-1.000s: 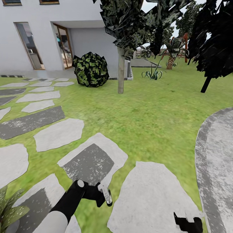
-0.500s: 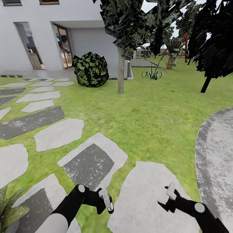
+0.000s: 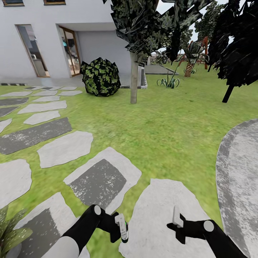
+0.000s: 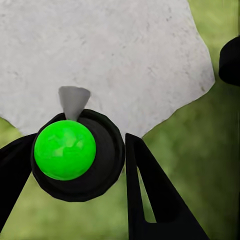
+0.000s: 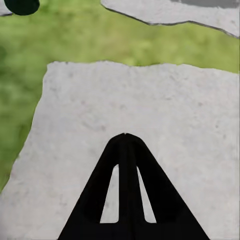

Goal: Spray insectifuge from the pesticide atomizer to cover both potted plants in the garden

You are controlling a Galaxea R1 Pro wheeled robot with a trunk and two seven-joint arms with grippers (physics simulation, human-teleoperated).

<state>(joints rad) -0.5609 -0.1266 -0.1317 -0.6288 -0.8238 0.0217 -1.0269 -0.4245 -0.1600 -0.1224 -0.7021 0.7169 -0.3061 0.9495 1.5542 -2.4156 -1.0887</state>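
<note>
L gripper (image 3: 121,229) is clamped on the atomizer (image 3: 123,227), low over the grass strip between two stepping stones; in the L wrist view the bottle's green end (image 4: 65,149) sits in its dark collar between the two black fingers (image 4: 150,195), with a grey cone (nozzle or spray, can't tell) poking toward the pale stone (image 4: 100,55). R gripper (image 3: 176,224) hangs over the same big stone (image 3: 168,215), fingers pressed together on nothing per the R wrist view (image 5: 126,185).

One potted plant's speckled leaves (image 3: 9,233) peek in at the lower-left corner of the head view, just beside the L arm; pot itself cropped. The 2nd plant I can't pick out.

Step in hand, my read: atomizer is picked, so next is aiming. To do it well: keep the grip firm, swing the L wrist so the nozzle faces the near plant rather than the stone, and probably turn base/head so the whole rosette is framed before spraying. Sweep across all leaves. Keep R arm out of the spray line.
</note>
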